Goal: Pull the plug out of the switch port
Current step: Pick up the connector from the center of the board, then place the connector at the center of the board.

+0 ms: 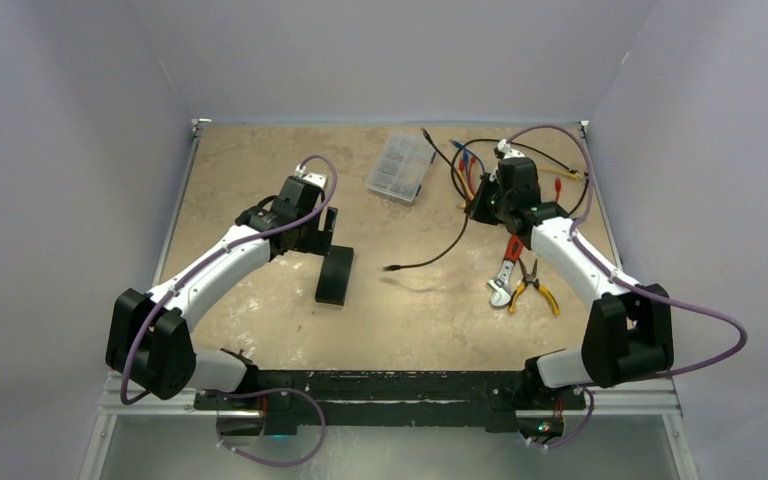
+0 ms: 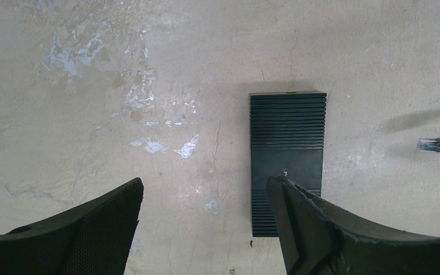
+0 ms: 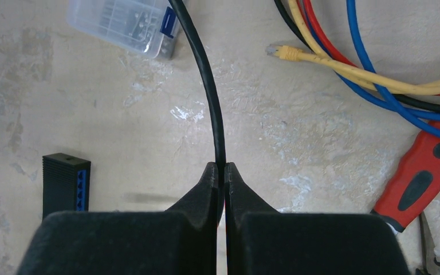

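Switch (image 1: 335,275) lies flat on the table (image 1: 260,150), left of centre, ribbed top up. A tiny pale mark on its top is too small to read. The right wrist view shows blue sockets (image 3: 81,183) along one long side, none with a cable in it.

Plug (image 2: 433,145), clear plastic on a black cable (image 3: 206,74), is out of the switch and well apart from it on the socket side. Its shadow falls apart from it on the table.

Right gripper (image 3: 223,169) is clenched on the black cable, jaws pinched tight with the cable running away between them.

Left gripper (image 2: 205,183) is released, jaws spread wide with nothing between them. One finger (image 2: 321,235) overlaps the near end of the switch; contact can't be told.

Far side: clear compartment case (image 1: 400,167), blue latch, no legible label. Yellow, red and blue cables (image 3: 378,80) are tangled near the right gripper, and a yellow plug (image 3: 281,51) lies loose. A red-handled wrench (image 1: 507,265) and yellow-handled pliers (image 1: 535,290) lie just beside each other on the right.
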{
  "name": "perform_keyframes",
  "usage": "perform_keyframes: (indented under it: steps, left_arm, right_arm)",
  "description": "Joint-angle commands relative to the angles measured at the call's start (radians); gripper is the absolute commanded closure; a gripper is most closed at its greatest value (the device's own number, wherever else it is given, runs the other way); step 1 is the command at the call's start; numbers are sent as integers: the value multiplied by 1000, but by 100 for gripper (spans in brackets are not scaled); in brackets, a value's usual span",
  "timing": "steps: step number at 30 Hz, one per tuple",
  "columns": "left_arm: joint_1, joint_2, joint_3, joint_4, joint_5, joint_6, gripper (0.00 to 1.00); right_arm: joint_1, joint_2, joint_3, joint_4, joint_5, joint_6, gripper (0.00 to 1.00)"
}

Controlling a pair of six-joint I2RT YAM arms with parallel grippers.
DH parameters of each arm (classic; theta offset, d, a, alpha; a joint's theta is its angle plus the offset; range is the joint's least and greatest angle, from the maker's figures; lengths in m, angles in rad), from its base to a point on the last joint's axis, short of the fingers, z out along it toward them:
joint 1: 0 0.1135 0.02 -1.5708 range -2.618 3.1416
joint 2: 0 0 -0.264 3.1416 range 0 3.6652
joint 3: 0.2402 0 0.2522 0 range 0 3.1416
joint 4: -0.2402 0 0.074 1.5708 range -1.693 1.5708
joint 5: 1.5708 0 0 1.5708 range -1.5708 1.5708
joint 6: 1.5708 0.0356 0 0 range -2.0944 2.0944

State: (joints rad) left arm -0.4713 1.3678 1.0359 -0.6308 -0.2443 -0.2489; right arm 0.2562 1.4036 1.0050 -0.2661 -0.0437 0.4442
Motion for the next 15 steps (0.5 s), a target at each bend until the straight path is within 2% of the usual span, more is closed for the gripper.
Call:
perform_keyframes:
  steps: [1,9,15]
  left_arm:
    - [5,-3,9,15,-17,11,20]
    - [5,12,12,8,-17,11,20]
    - [5,11,9,5,-13,11,21]
  right_arm:
    - [-29,-31,64,9,-1,-2,100]
    - [-97,-8,89,27,-89,15,100]
    - [-204,9,63,57,-204,33,100]
